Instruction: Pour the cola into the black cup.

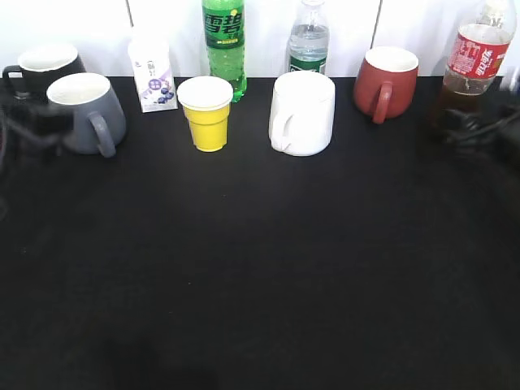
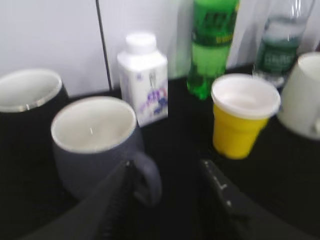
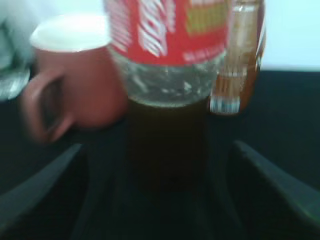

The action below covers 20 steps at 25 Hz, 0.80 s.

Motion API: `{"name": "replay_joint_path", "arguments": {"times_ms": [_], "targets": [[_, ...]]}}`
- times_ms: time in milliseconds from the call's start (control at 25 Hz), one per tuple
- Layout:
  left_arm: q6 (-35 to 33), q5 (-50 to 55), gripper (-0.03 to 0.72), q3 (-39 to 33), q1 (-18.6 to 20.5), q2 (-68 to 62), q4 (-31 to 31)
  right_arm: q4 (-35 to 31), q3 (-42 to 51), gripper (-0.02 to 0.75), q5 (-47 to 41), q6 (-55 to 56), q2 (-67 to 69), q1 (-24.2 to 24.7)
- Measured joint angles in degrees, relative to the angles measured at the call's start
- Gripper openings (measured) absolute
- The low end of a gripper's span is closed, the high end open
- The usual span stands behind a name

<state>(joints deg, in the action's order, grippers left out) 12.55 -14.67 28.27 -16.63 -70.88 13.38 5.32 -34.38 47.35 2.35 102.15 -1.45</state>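
The cola (image 1: 475, 58) is seen as a tall clear plastic bottle with a red label bearing white lettering; dark brown liquid fills only its lower part, and the clear band above the liquid is beaded with droplets in the right wrist view (image 3: 167, 100). It stands upright at the far right of the black table (image 1: 260, 268), against the white wall, its long axis vertical and its cap pointing up. The right gripper (image 3: 160, 165) is held in front of it, its dark fingertips short of the bottle; the jaws are spread wide and nothing is gripped. An amber bottle (image 3: 240, 65) is seen just behind the cola, and a dark red mug (image 1: 386, 80) stands near it on the left.

The black cup (image 1: 41, 69) is found at the far left rear, matte black outside and white inside, upright, its loop handle turned to the left. Just in front of it a grey mug (image 1: 88, 112) stands. The left gripper (image 2: 167, 200) is held higher than the grey mug's handle, its jaws apart and empty.

Between the two ends, a white carton (image 1: 152, 77), a green soda bottle (image 1: 224, 45), a yellow paper cup (image 1: 206, 114), a glossy white mug (image 1: 302, 112) and a water bottle (image 1: 309, 41) are lined up.
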Motion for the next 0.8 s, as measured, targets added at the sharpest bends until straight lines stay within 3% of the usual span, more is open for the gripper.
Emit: {"name": "replay_joint_path", "arguments": {"times_ms": [80, 160, 280, 360, 440, 560, 680, 800], "targets": [[0.26, 17.94, 0.362, 2.17, -1.98, 3.32, -2.65, 3.67, -3.1, 0.649, -31.88, 4.41, -11.84, -0.21], [0.26, 44.74, 0.41, 8.42, -3.6, 4.15, -3.49, 2.56, -6.69, 0.62, -60.6, 6.25, -20.24, -0.93], [-2.49, 74.14, 0.419, 13.58, -3.81, 5.72, -9.15, -0.59, -8.69, 0.585, -88.14, 5.65, -29.63, -1.07], [-4.16, 82.67, 0.42, 13.71, -3.81, 9.82, -15.68, -2.75, -8.69, 0.581, -95.64, 4.28, -36.95, -1.13], [-4.57, 84.07, 0.42, 13.71, -3.81, 18.79, -18.71, -4.35, -8.69, 0.575, -98.51, 2.04, -46.83, -1.2], [-9.34, 84.26, 0.42, 12.67, -3.81, 40.94, -18.5, -4.59, -6.26, 0.573, -103.01, 0.84, -66.97, -1.22], [-10.17, 83.53, 0.42, 7.13, -3.81, 62.29, -17.64, -4.6, 1.62, 0.566, -105.53, 0.65, -89.33, -1.22], [-10.35, 81.78, 0.42, 3.93, -3.81, 70.51, -16.04, -4.67, 5.31, 0.566, -106.9, 0.66, -102.4, -1.28]]}}
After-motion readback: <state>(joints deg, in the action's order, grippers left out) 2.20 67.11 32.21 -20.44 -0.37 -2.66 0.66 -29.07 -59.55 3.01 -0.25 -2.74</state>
